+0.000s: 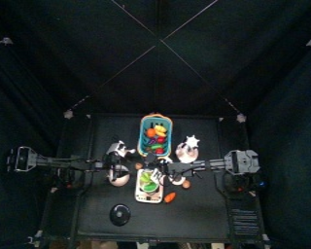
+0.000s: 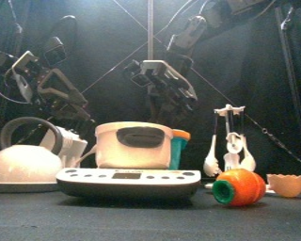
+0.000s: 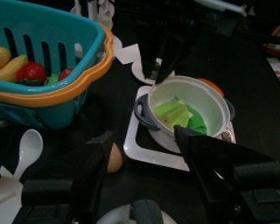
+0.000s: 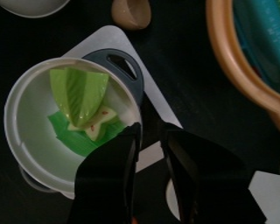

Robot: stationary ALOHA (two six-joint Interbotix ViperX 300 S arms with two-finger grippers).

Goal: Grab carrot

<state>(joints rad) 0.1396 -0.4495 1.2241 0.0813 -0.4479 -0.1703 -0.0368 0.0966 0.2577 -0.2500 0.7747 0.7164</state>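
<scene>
The carrot (image 2: 239, 186) is orange with a green end. It lies on the table at the front right of the scale, and it also shows in the top view (image 1: 170, 196). In the left wrist view only an orange sliver (image 3: 212, 85) shows behind the pot. My right gripper (image 4: 150, 131) is open and empty, hanging over the rim of the white pot (image 4: 55, 105) of green leaves; in the top view it (image 1: 165, 175) is just behind the carrot. My left gripper (image 3: 154, 175) is open and empty, left of the pot (image 3: 189, 114).
The pot stands on a white scale (image 2: 128, 182). A teal basket (image 1: 155, 137) with an orange rim holds fruit behind it. A white kettle (image 2: 25, 160) stands at the left, a utensil rack (image 2: 229, 141) and a broken eggshell (image 2: 288, 184) at the right. A brown egg (image 3: 113, 158) lies by the scale.
</scene>
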